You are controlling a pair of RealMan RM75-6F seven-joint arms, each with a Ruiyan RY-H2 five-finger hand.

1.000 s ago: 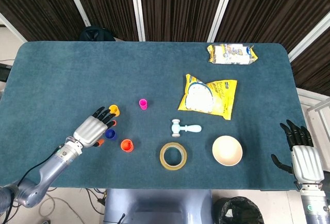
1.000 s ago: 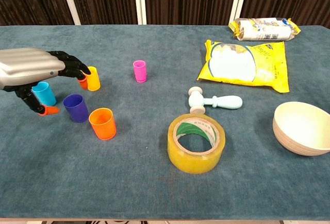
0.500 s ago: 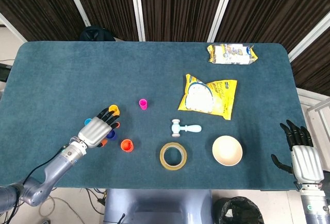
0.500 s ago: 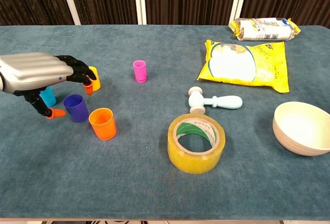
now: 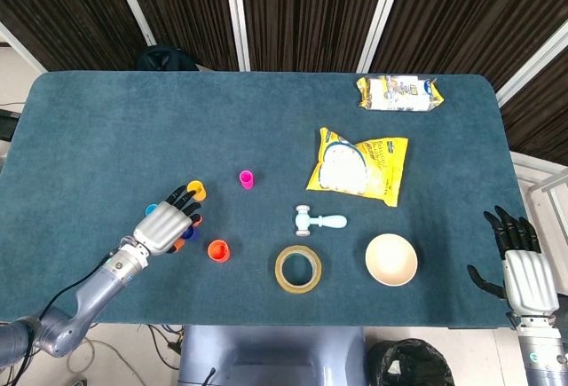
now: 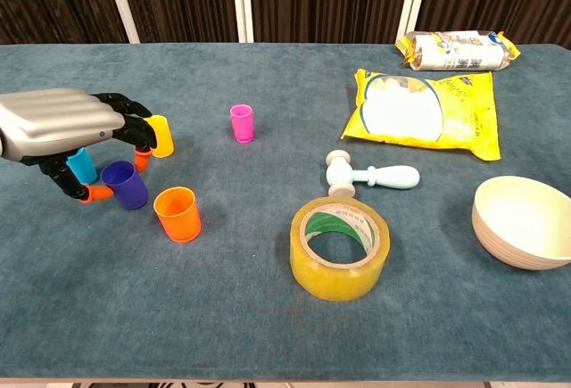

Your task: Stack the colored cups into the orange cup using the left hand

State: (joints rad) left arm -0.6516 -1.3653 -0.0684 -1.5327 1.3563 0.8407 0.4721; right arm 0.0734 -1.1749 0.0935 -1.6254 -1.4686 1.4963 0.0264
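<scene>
My left hand (image 6: 61, 125) hangs over the left group of cups, and its thumb and fingers (image 6: 141, 158) pinch the purple cup (image 6: 125, 185), which stands on the table. In the head view the left hand (image 5: 162, 228) covers most of the purple cup (image 5: 189, 233). The orange cup (image 6: 177, 214) (image 5: 217, 249) stands upright just right of it, empty. A yellow cup (image 6: 161, 136) and a light blue cup (image 6: 82, 166) stand behind the hand, and a pink cup (image 6: 241, 123) stands further back right. My right hand (image 5: 524, 271) is off the table's right front corner, fingers spread, holding nothing.
A yellow tape roll (image 6: 340, 279) lies flat right of the orange cup. A toy hammer (image 6: 370, 175), a cream bowl (image 6: 500, 194), a yellow snack bag (image 6: 428, 111) and a second packet (image 6: 455, 49) fill the right half of the table.
My left hand has barely moved. Its thumb and fingers have closed around the purple cup, which has shifted slightly left. The right hand has barely moved.
</scene>
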